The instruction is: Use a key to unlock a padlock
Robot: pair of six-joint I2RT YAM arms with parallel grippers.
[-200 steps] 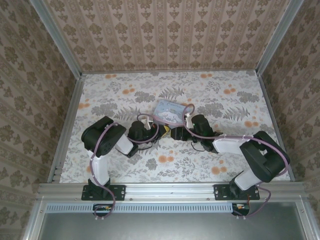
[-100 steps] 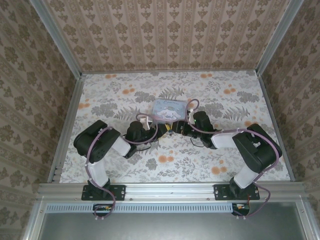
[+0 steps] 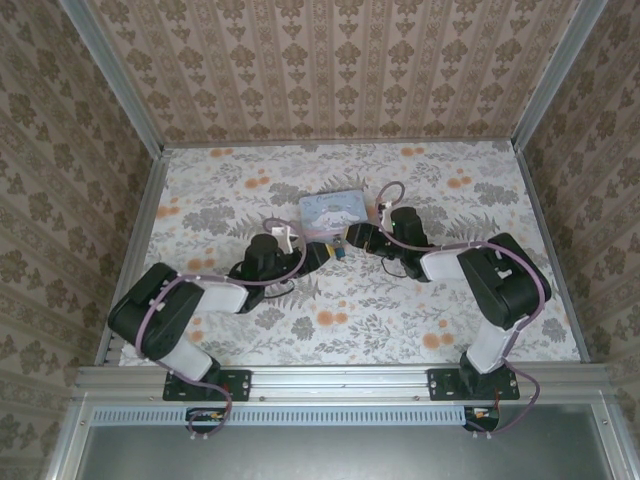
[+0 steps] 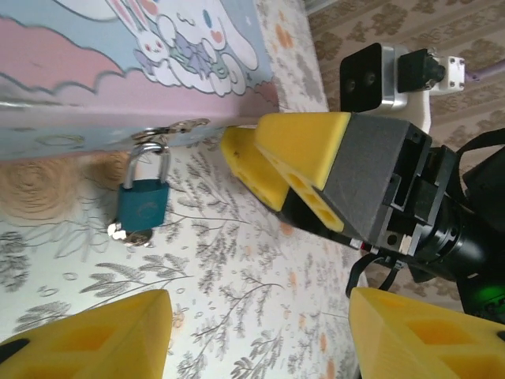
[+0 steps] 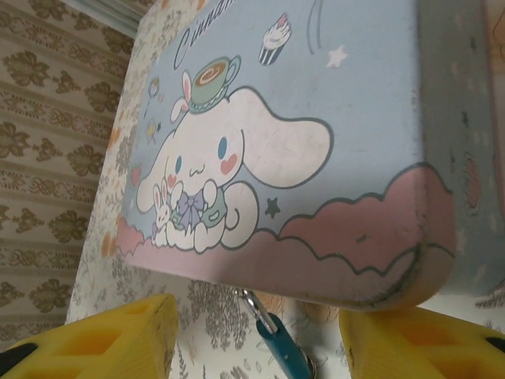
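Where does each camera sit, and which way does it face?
Top external: above and behind the bases, looking down at the table; left arm and right arm show.
Left wrist: low, facing the tin's side and padlock; left pincer below, right pincer opposite.
Right wrist: low, facing the tin's lid; own fingers below.
Shared: both wrist views catch tin and padlock.

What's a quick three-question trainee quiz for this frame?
1. True or false: the padlock lies loose, well away from the tin.
2. The padlock's colour: A red, B teal, C yellow?
3. Is the left end effector open or shut?
Key: 1 false, it is hooked to the tin; 2 B; 3 open.
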